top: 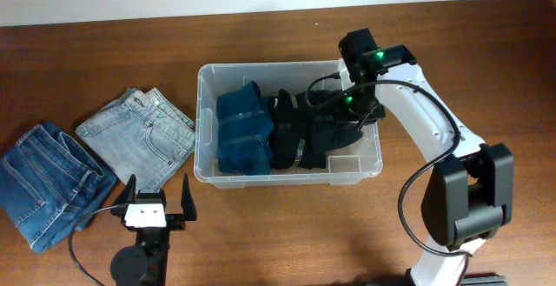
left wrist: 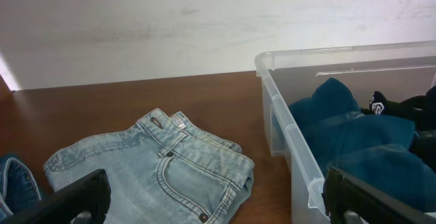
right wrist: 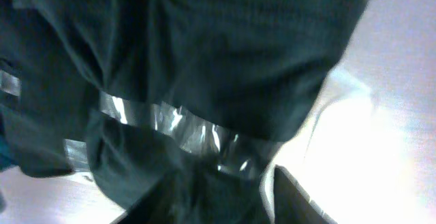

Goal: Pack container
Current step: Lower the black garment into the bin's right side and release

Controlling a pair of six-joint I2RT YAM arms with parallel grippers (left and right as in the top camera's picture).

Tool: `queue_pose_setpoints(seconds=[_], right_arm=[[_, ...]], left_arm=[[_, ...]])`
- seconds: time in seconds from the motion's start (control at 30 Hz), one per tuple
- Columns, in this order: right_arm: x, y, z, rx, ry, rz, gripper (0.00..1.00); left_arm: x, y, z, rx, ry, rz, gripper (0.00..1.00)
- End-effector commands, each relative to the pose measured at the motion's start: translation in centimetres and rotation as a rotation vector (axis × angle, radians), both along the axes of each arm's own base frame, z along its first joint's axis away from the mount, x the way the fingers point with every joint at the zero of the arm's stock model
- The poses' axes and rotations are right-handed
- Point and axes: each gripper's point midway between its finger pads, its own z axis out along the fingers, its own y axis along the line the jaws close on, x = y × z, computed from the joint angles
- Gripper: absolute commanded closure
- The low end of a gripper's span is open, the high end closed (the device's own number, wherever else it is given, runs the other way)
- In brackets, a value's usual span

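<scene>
Near the left edge of the bench lie folded dark jeans [top: 43,182], set askew. Light jeans [top: 139,138] lie just beside them on the right, also folded and askew, waistband towards the far edge. One corner overlaps the dark pair. In the left wrist view the light pair fills the foreground, and only a blue corner of the dark pair shows.

The left gripper [top: 156,196] hovers at the front edge, just in front of the light jeans. Its two fingers are spread wide with nothing between them.

The container [top: 287,176] stands upright, mouth up, in the middle of the bench, nearer the far edge than the front. Its long axis runs left to right, parallel to the far edge, and its short left wall faces the light jeans with a strip of bare wood between them. In the left wrist view its near corner and thick rim [left wrist: 286,125] rise at the right.

Three cloth bundles lie side by side along that axis, each lengthwise across the container. A blue bundle [top: 243,129] is at the left end, a black bundle [top: 285,129] is in the middle, and a dark bundle [top: 334,138] is at the right end.

The right gripper [top: 352,108] is down inside the container at its right end, on the dark bundle, with the arm reaching in from the front edge. The right wrist view is blurred, showing dark cloth with shiny clear bands close to the lens. Cloth shows between the fingers, but I cannot tell if they clamp it.
</scene>
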Motion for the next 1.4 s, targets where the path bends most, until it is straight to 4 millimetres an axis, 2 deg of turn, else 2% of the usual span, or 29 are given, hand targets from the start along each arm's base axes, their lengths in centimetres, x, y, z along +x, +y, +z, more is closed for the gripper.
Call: queue_pose_setpoints(seconds=[0.0, 0.2, 0.33, 0.43, 0.53, 0.63, 0.7, 0.9, 1.23, 1.3, 1.37], right_arm=[[0.3, -0.6, 0.3, -0.047, -0.028, 0.062, 0.55], [1.2, -0.3, 2.0, -0.038, -0.070, 0.091, 0.44], [1.4, 0.1, 3.7, -0.031, -0.101, 0.100, 0.44], [1.4, 0.7, 4.1, -0.027, -0.117, 0.115, 0.46], [1.5, 1.8, 4.1, -0.022, -0.132, 0.140, 0.64], [1.8, 3.3, 4.0, -0.014, -0.158, 0.170, 0.91], [2.3, 4.3, 3.8, -0.005, -0.179, 0.180, 0.96], [3.2, 6.3, 1.9, 0.005, -0.201, 0.205, 0.96], [3.2, 6.2, -5.1, -0.010, -0.160, 0.207, 0.93], [3.2, 6.2, -5.4, -0.009, -0.165, 0.208, 0.92], [3.5, 6.4, -4.6, 0.000, -0.180, 0.208, 0.91]], left_arm=[[0.0, 0.1, -0.2, 0.009, -0.001, 0.002, 0.01], [0.0, 0.1, -0.2, 0.009, -0.001, 0.002, 0.00], [0.0, 0.1, -0.2, 0.009, -0.001, 0.002, 0.01], [0.0, 0.1, -0.2, 0.009, -0.001, 0.002, 0.01], [0.0, 0.1, -0.2, 0.009, -0.001, 0.002, 0.01], [0.0, 0.1, -0.2, 0.009, -0.001, 0.002, 0.01], [0.0, 0.1, -0.2, 0.009, -0.001, 0.002, 0.01], [0.0, 0.1, -0.2, 0.009, -0.001, 0.002, 0.01], [0.0, 0.1, -0.2, 0.009, -0.001, 0.002, 0.01], [0.0, 0.1, -0.2, 0.009, -0.001, 0.002, 0.01], [0.0, 0.1, -0.2, 0.009, -0.001, 0.002, 0.00]])
